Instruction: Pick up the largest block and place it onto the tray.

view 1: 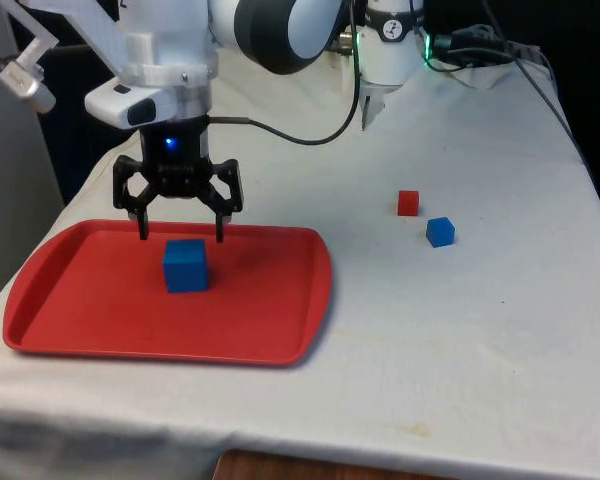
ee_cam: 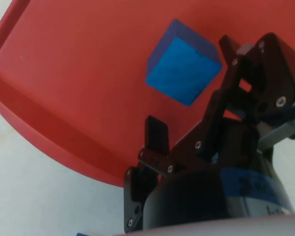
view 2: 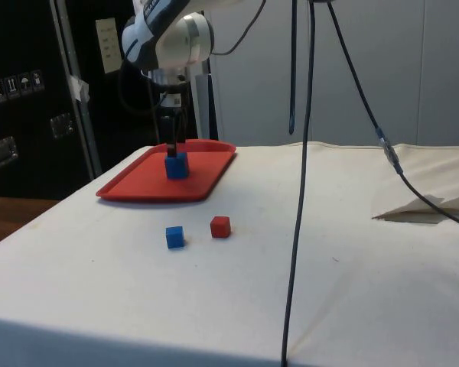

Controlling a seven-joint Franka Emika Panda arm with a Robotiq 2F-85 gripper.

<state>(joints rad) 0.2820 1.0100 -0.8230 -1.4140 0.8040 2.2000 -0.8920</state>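
While the gripper (view 1: 180, 238) hangs with its fingers spread and empty, the large blue block (view 1: 185, 266) sits on the red tray (view 1: 270, 335), at the front view's left.

It looks like a small rigid cube, probably light, with flat, smooth faces; two opposite side faces would suit a pinch. A smaller blue block (view 1: 440, 232) and a small red block (view 1: 408, 203) lie close together, on the white cloth (view 1: 460, 330) to the right.

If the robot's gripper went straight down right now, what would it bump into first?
Probably the large blue block on the red tray. The gripper hangs above it, jaws open, perhaps slightly behind it, so it might meet the tray floor instead.
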